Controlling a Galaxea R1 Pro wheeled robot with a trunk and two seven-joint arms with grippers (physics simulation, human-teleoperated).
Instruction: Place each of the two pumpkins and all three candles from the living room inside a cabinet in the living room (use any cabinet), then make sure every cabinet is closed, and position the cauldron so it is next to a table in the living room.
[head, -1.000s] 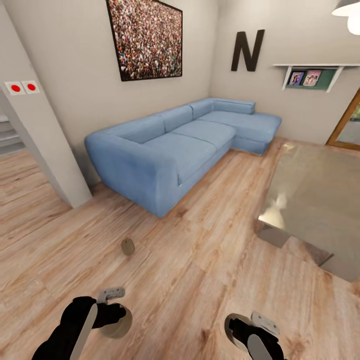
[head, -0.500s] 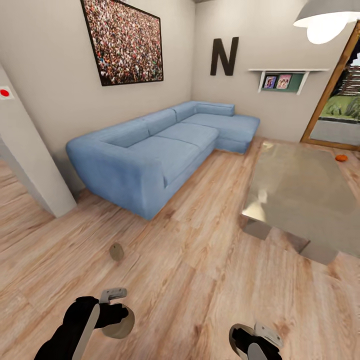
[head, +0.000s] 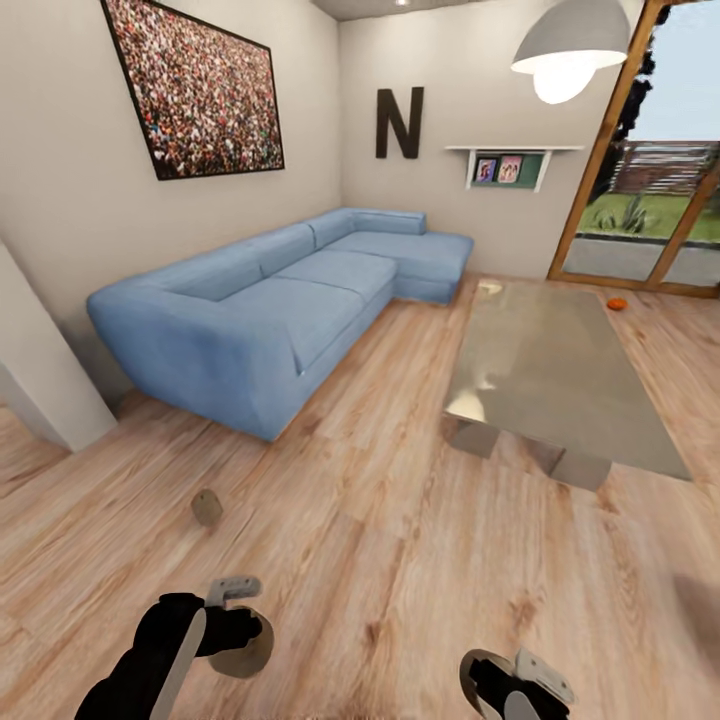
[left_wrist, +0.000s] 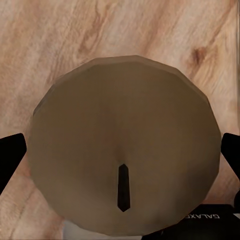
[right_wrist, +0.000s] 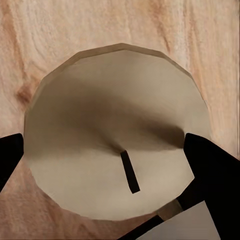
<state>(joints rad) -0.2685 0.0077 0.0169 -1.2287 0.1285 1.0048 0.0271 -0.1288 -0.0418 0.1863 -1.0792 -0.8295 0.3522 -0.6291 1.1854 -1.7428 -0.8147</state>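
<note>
A third candle (head: 207, 507) stands loose on the floor (head: 400, 560) ahead of the left arm; rolling on, I judge the base or arm could knock it over or push it out of reach. The left tool (head: 238, 630) hangs low over the boards, and the left wrist view shows its two dark fingers (left_wrist: 11, 160) set apart on either side of a round tan candle (left_wrist: 124, 152) seen end-on, wick dark near the middle, so it appears to grip that candle by its sides. A loose hold could let the candle slip while the robot travels. Further right, the grey glossy coffee table (head: 560, 375) stands near the blue sofa (head: 270, 310), a corner the base might clip. The right tool (head: 515, 685) likewise holds a pale candle (right_wrist: 117, 152), one finger (right_wrist: 212, 172) touching its edge. One orange pumpkin (head: 616, 303) lies far off by the glass door (head: 640, 170).
</note>
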